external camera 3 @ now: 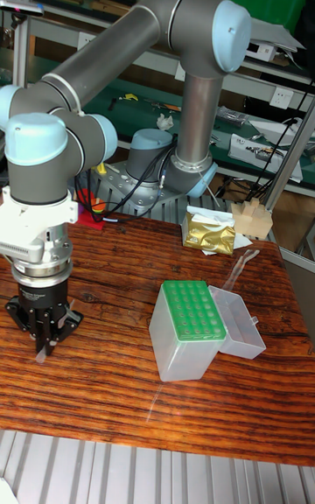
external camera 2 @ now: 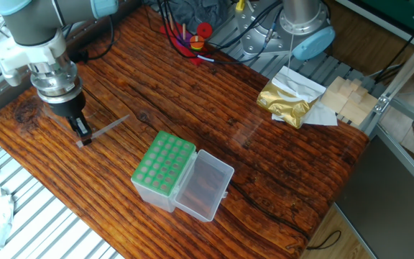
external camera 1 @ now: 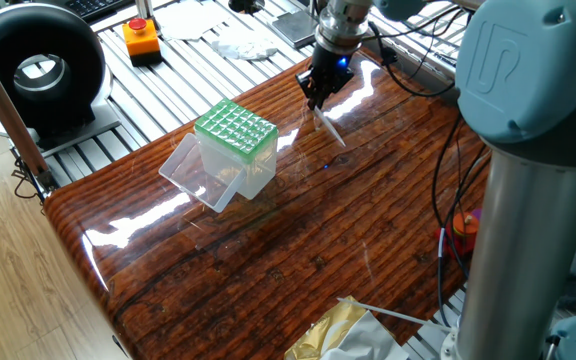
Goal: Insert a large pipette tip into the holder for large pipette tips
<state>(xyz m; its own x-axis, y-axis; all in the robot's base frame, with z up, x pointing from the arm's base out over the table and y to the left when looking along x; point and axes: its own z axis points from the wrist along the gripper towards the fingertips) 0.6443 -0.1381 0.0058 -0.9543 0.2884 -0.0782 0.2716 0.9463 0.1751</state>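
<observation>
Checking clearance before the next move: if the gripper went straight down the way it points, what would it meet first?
Likely the wooden tabletop; the gripper points down, holding the large pipette tip just above it.

i see a glossy wood-grain table (external camera 2: 279, 165), a clear plastic pipette tip holder (external camera 2: 165, 173) and crinkled gold foil (external camera 2: 284, 103).

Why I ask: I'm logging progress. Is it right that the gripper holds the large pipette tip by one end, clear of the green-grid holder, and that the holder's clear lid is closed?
Not quite: the lid is open, hanging beside the holder, as the other fixed view shows. The rest stands: the gripper holds the large pipette tip by one end, apart from the holder.
</observation>
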